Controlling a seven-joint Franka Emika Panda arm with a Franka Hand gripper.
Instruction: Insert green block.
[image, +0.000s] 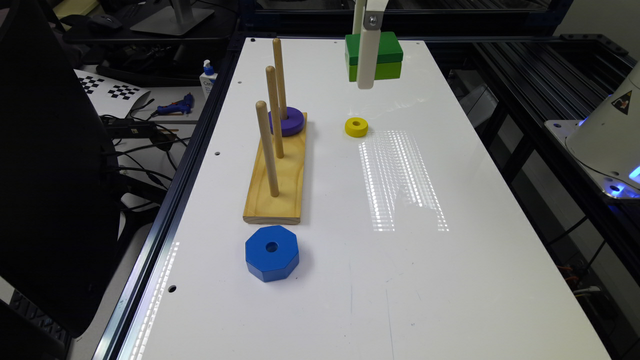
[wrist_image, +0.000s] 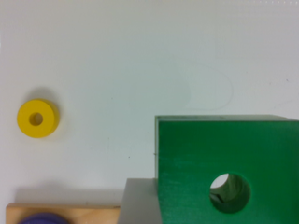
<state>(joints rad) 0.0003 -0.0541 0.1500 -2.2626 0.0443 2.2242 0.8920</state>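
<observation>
Above the middle of the bench, the green block hangs clear of the surface, pinched between the fingers, its flat faces level and its centre hole pointing straight down. The pegs on the wooden base stand well off toward the exterior view's left, so the block likely must travel that way until its hole sits over a peg top. The yellow ring lies farther back, off to the side of the path.
</observation>
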